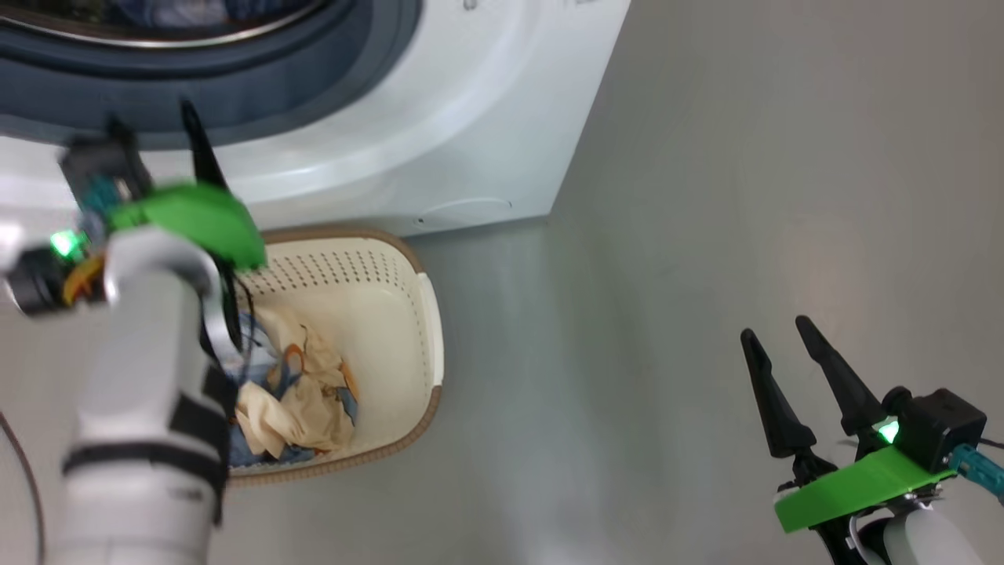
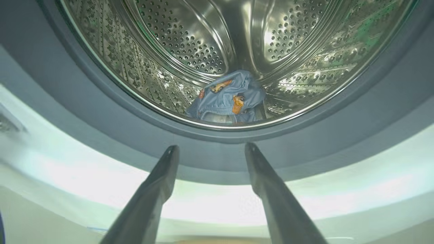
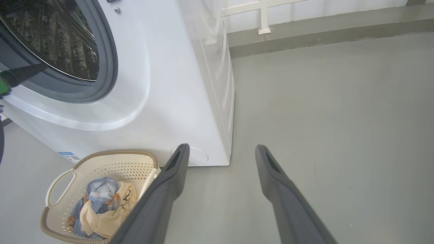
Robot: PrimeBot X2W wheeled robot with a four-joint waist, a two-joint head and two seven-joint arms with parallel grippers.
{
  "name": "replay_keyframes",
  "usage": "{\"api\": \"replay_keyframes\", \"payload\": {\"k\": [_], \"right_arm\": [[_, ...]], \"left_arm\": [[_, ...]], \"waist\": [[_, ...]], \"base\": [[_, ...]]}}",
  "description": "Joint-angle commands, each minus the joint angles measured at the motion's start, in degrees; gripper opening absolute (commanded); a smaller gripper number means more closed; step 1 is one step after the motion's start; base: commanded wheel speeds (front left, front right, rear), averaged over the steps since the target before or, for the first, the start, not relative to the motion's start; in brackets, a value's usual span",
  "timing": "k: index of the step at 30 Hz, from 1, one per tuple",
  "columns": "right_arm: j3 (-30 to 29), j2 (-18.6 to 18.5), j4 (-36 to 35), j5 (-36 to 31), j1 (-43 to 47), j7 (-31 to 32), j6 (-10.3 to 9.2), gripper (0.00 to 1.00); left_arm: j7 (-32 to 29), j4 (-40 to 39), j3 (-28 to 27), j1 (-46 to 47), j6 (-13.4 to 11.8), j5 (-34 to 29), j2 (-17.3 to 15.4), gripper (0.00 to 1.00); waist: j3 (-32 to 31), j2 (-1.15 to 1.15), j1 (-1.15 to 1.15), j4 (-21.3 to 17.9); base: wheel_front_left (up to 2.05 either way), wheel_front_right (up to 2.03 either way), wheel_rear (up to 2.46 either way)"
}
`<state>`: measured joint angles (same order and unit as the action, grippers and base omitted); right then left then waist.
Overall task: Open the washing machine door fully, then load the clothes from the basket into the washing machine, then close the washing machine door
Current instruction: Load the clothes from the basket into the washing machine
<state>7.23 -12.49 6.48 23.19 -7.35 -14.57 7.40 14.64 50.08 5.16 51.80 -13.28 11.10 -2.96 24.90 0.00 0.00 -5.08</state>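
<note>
Left gripper [image 2: 210, 147]: fingers spread, nothing held, level with grey gasket [image 2: 51, 101] of washing machine [image 1: 471, 118]. One blue garment [image 2: 230, 98] low in drum [image 2: 176, 37]. Basket [image 1: 427, 314] on grey floor [image 1: 706, 235], just before machine front, clothes [image 1: 298, 392] inside. Right gripper [image 1: 773, 327]: spread, empty, over floor, well apart from basket. Concrete kerb [image 3: 322, 37] behind.

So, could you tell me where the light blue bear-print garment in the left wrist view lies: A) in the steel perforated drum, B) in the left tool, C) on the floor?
A: the light blue bear-print garment lies low in the steel perforated drum, beyond the open, empty left tool.
</note>
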Motion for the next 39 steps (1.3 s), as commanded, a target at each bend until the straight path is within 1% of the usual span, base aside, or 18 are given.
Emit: {"api": "replay_keyframes", "payload": {"k": [1, 6, 9, 14, 21, 24, 26, 28, 33, 39], "right_arm": [[0.9, -0.6, -1.3, -0.7, 1.5, -0.4, 0.09, 1.00], [0.5, -0.6, -1.5, -1.3, 2.5, -0.4, 0.09, 1.00], [0.4, -0.6, -1.5, -1.8, 3.1, -0.4, 0.09, 1.00], [0.8, -0.6, -1.5, -2.4, 3.8, -0.4, 0.09, 1.00], [1.4, -0.6, -1.2, -3.0, 4.8, -0.4, 0.09, 1.00], [1.5, -0.6, -1.1, -3.1, 5.1, -0.4, 0.09, 1.00], [1.8, -0.5, -1.0, -3.4, 5.4, -0.4, 0.09, 1.00], [1.8, -0.5, -1.0, -3.4, 5.5, -0.4, 0.09, 1.00], [2.5, -0.4, -0.8, -3.7, 5.7, -0.4, 0.09, 1.00], [3.0, 0.1, -0.6, -4.0, 6.1, -0.4, 0.09, 1.00]], "left_arm": [[0.3, -3.3, -1.0, -3.2, -0.1, 0.3, -1.7, 1.00], [0.3, -10.4, -0.9, -13.4, -0.2, 1.4, -0.8, 1.00], [0.4, -13.5, -1.0, -18.6, -0.5, 2.2, -0.4, 1.00], [0.4, -18.3, -1.1, -26.5, -0.2, 2.7, -0.1, 1.00], [0.4, -25.3, -1.1, -35.6, 0.8, 2.2, 0.0, 1.00], [0.4, -27.1, -0.4, -37.7, 1.3, 2.4, 0.0, 1.00], [0.4, -29.8, 0.6, -40.6, 1.1, 3.8, 0.1, 1.00], [0.4, -30.7, 1.0, -41.4, 0.7, 4.1, 0.1, 1.00], [0.4, -34.1, 2.9, -44.9, -0.9, 4.7, 0.1, 1.00], [0.4, -35.9, 2.9, -48.0, -2.0, 4.4, 0.1, 1.00]], "waist": [[-2.7, 0.00, 0.00, 1.0], [-5.6, 0.00, 0.00, 1.6], [-7.1, 0.00, 0.00, 1.9], [-9.8, 0.00, 0.00, 1.9], [-13.3, 0.00, 0.00, 1.8], [-14.0, 0.00, 0.00, 1.9], [-15.0, 0.00, 0.00, 1.7], [-15.1, 0.00, 0.00, 1.7], [-16.3, 0.00, 0.00, 1.2], [-18.5, 0.00, 0.00, 0.1]], "base": [[0.00, 0.00, 0.00], [0.00, 0.00, 0.00], [0.00, 0.00, 0.00], [0.00, 0.00, 0.00], [0.00, 0.00, 0.00], [0.00, 0.00, 0.00], [0.00, 0.00, 0.00], [0.00, 0.00, 0.00], [0.00, 0.00, 0.00], [0.00, 0.00, 0.00]]}}
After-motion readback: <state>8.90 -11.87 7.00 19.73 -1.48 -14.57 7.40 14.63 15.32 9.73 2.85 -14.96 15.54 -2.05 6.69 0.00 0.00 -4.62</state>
